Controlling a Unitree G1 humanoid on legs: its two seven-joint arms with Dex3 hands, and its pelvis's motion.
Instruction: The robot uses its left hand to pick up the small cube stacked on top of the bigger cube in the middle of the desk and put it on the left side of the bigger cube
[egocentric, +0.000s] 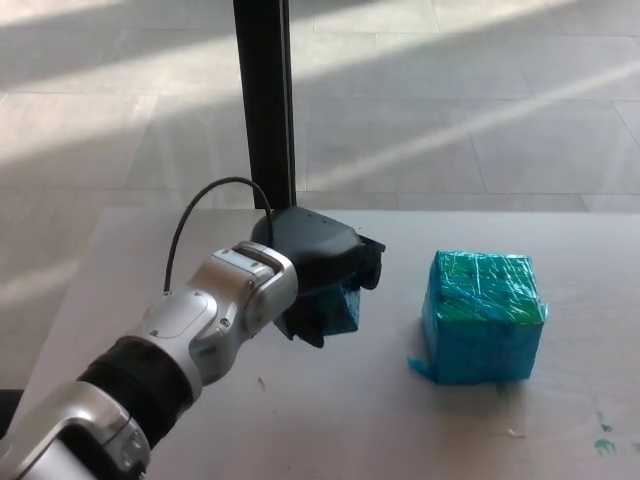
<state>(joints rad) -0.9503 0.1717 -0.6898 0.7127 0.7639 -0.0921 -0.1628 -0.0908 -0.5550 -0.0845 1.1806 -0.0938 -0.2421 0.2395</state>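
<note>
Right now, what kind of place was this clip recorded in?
Probably an indoor lab or test hall: a plain pale desk stands on a large-tiled grey floor beside a black upright post, bearing only a big teal taped cube and the black left hand.

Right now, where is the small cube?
In the head view, the small cube is held in the left hand, low over the desk, left of the bigger cube and apart from it.
</note>
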